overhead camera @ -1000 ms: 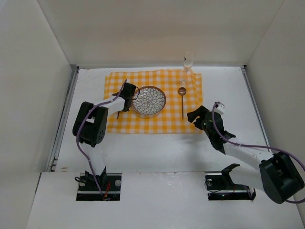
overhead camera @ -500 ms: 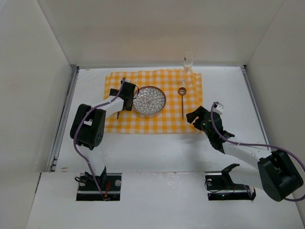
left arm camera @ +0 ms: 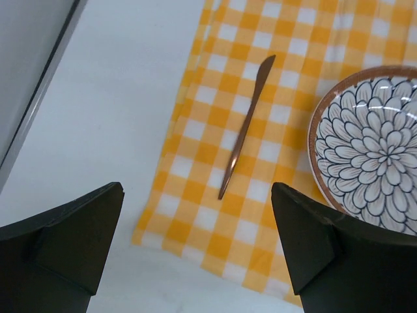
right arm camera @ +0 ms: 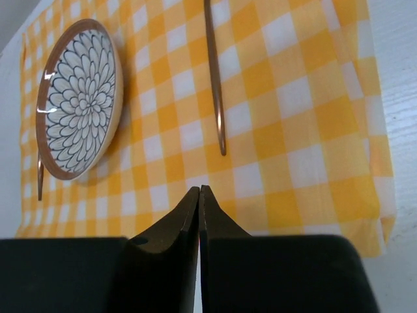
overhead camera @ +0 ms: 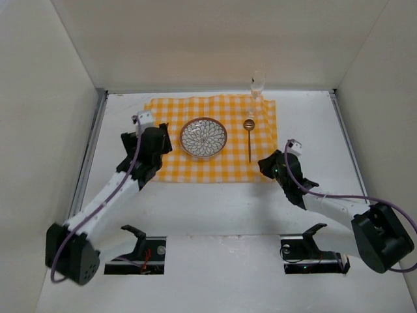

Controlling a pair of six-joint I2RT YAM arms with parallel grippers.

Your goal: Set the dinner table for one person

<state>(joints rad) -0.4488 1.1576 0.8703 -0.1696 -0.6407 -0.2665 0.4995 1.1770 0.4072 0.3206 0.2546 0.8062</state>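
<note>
Left claw [left arm camera: 197,215] released, right claw [right arm camera: 199,193] clenched empty; knife [left arm camera: 244,127] lies lengthwise near-to-far

Ahead, between spread left fingers [left arm camera: 65,248]: slim copper knife [left arm camera: 246,127] lying flat; round flower-patterned ceramic plate [left arm camera: 365,147] rightward; open white tabletop [left arm camera: 111,98] leftward.

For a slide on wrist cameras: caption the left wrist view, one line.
Open left gripper hovers above the yellow checked cloth, where a copper knife lies beside the flower-patterned plate.
</note>
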